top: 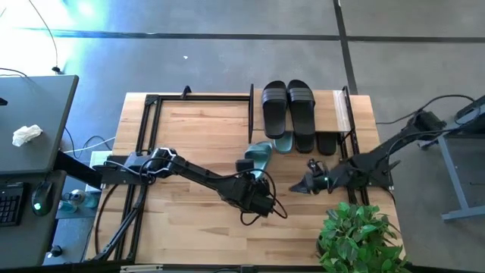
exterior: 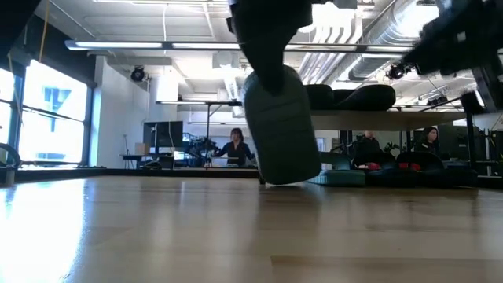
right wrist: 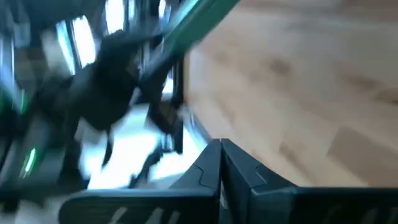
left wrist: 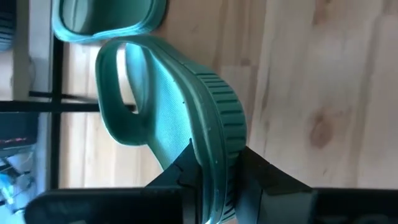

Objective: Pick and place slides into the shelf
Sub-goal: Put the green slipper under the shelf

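Left gripper (left wrist: 214,180) pinches green slide (top: 255,158) by its heel edge, just in front of shelf (top: 342,110). Right gripper (top: 311,182), pressed together and empty, is nearby. Risks: thin edge grip may slip; toe may snag shelf rods or green slide already underneath (top: 282,142).

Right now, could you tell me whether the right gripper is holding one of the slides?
No, the right gripper is shut on nothing over bare wood, while the left gripper clamps the green slide.
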Robot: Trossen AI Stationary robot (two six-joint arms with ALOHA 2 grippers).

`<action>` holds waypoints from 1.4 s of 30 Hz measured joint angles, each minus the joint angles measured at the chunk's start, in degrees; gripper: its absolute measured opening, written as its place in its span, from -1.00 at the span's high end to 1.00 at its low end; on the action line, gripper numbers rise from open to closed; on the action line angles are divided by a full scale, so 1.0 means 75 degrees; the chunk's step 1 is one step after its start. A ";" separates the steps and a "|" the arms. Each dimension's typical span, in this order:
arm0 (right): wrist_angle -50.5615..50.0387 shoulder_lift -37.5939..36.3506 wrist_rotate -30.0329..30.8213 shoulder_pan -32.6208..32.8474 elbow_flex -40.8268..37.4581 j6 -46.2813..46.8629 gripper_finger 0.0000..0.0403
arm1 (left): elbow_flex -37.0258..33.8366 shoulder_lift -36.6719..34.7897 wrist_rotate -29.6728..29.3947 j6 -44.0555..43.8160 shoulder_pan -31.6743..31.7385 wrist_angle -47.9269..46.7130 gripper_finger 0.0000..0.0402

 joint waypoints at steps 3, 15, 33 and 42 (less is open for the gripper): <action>0.0503 0.0273 0.1430 0.0565 -0.0564 0.1337 1.00 | 0.0000 0.0000 0.0044 0.0010 -0.0003 0.0425 0.81; 0.3899 0.2743 0.2568 0.1325 -0.0867 0.2445 0.69 | -0.0003 0.0111 0.0355 0.0066 -0.0003 0.1588 0.81; 0.5115 0.5057 0.3247 0.0699 0.0255 0.3541 0.09 | -0.0003 0.0466 0.0618 0.0058 -0.0028 0.1864 0.81; 0.5457 0.5461 0.3506 0.0486 0.0312 0.3756 0.09 | -0.0003 0.0460 0.0955 0.0284 -0.0015 0.1968 0.81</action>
